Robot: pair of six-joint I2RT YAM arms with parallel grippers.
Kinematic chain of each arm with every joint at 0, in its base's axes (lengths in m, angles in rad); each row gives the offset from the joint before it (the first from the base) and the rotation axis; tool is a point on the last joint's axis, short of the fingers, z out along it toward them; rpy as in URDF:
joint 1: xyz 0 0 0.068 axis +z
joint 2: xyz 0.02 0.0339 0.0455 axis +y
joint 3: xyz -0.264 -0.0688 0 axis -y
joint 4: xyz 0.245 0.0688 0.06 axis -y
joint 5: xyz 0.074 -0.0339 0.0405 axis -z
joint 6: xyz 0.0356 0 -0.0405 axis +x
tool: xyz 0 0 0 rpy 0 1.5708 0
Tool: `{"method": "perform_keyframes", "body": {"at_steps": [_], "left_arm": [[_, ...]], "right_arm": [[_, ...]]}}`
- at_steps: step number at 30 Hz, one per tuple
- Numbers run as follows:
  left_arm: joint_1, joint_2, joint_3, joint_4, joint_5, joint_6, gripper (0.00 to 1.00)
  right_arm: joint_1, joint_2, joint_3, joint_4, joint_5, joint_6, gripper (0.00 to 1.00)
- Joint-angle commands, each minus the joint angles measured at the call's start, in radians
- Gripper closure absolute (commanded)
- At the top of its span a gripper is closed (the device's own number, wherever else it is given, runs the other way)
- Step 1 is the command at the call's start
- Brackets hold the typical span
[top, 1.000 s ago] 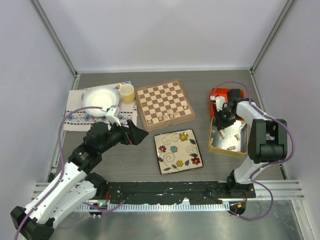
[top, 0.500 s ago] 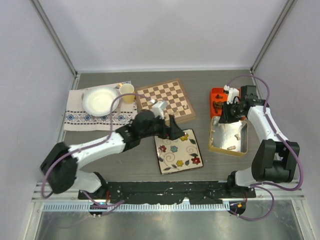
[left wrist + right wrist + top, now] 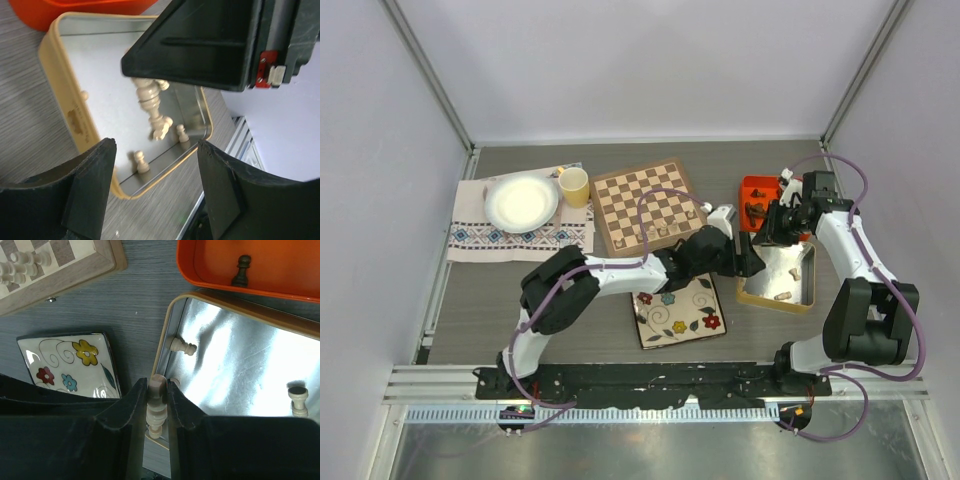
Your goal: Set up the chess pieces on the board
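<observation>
The left arm has swung from frame left to the cream-rimmed metal tin (image 3: 772, 299) at right, left claw (image 3: 155, 170) gaping, empty. Right claw (image 3: 157, 390) pinches a pale turned wooden chess piece (image 3: 156, 414). Checked wooden board (image 3: 642, 200), upper centre, holds few pieces; most remain.

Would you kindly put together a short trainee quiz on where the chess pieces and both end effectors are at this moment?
1. True or false: the right end effector is shut on a pale chess piece.
2. The dark piece stands in: A the orange tray; B the metal tin; C the floral plate.
3. Fill in: the left end effector hangs, jaws apart, above the ____.
Key: 1 true; 2 A; 3 metal tin.
</observation>
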Motion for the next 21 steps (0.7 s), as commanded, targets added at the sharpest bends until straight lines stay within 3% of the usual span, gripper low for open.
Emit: {"method": "perform_keyframes", "body": {"at_steps": [1, 10, 13, 17, 21], "left_arm": [[-0.013, 0.051, 0.103, 0.015, -0.067, -0.019, 0.32], [-0.014, 0.149, 0.246, -0.08, -0.063, -0.021, 0.53], [-0.014, 0.165, 0.269, -0.106, -0.07, -0.013, 0.72], [-0.014, 0.176, 0.278, -0.123, -0.042, -0.002, 0.86], [-0.019, 0.189, 0.269, -0.124, 0.062, -0.005, 0.87]], "right_arm": [[-0.01, -0.045, 0.027, 0.009, 0.004, 0.062, 0.99], [-0.02, -0.046, 0.032, -0.014, -0.019, 0.056, 0.99], [-0.024, -0.048, 0.032, -0.015, -0.019, 0.053, 0.99], [-0.027, -0.062, 0.041, -0.005, 0.057, 0.035, 0.99], [-0.038, -0.08, 0.056, 0.061, 0.125, 0.01, 0.99]]}}
